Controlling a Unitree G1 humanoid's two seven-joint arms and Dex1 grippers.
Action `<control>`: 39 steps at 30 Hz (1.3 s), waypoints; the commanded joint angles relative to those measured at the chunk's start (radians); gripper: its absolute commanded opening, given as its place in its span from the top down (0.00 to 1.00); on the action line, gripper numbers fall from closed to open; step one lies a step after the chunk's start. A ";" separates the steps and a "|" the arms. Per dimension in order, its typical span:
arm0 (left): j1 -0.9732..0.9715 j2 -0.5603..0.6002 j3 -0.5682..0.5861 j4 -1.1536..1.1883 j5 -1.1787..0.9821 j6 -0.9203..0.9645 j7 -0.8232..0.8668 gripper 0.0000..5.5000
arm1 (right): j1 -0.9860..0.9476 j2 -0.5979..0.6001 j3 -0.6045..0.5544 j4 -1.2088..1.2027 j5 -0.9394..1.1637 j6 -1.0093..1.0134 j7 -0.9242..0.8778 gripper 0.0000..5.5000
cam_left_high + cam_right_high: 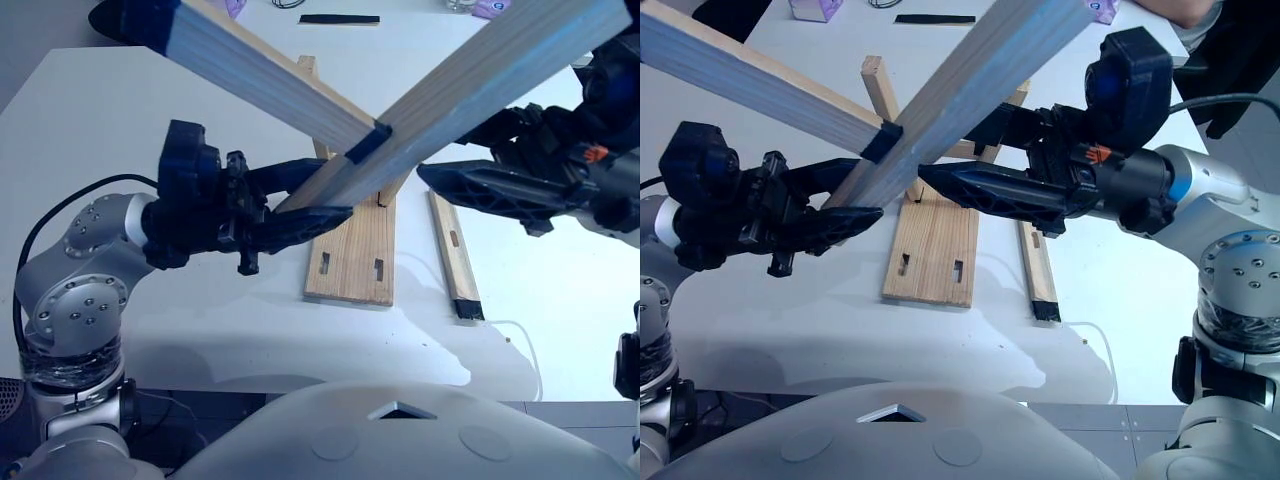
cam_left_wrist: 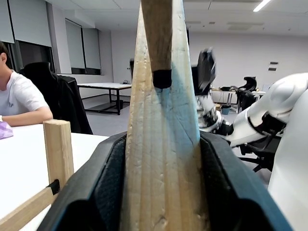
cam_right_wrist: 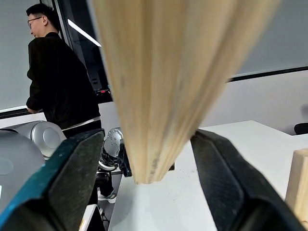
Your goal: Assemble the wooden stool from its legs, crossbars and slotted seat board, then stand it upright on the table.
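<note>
A long wooden leg and a crossbar meet in a T above the table. My left gripper (image 1: 300,195) is shut on the lower end of the leg (image 1: 480,75) that rises to the right. The crossbar slopes down from the upper left, and its black-tipped end (image 2: 162,79) rests against the held leg. My right gripper (image 1: 955,155) hangs open beside the joint, its fingers spread on either side of the held leg (image 3: 159,96) with gaps showing. The slotted seat board (image 1: 350,250) lies flat on the table underneath.
A slotted leg with a black end lies on the table to the right of the seat board. On the board's far end stand two legs joined by a crossbar. A black strip (image 1: 338,19) lies at the far edge, and a thin cable (image 1: 520,335) runs along the near right.
</note>
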 commanded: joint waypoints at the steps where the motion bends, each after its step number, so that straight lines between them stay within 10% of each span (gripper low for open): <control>1: 0.019 0.003 -0.026 -0.016 0.041 -0.026 -0.016 0.63 | -0.036 0.001 0.043 -0.002 -0.049 0.027 0.012 0.42; 23: 0.009 0.021 -0.083 0.040 0.065 0.015 0.042 0.63 | 0.024 0.004 0.116 -0.061 -0.299 0.008 0.140 0.62; 29: 0.138 0.110 -0.211 0.201 0.398 -0.112 -0.098 0.46 | -0.015 0.051 0.049 0.042 -0.375 -0.044 0.059 0.63; 39: 0.262 0.094 -0.179 0.429 0.585 -0.328 -0.194 0.45 | 0.186 -0.071 0.082 0.021 -0.661 -0.136 0.244 0.63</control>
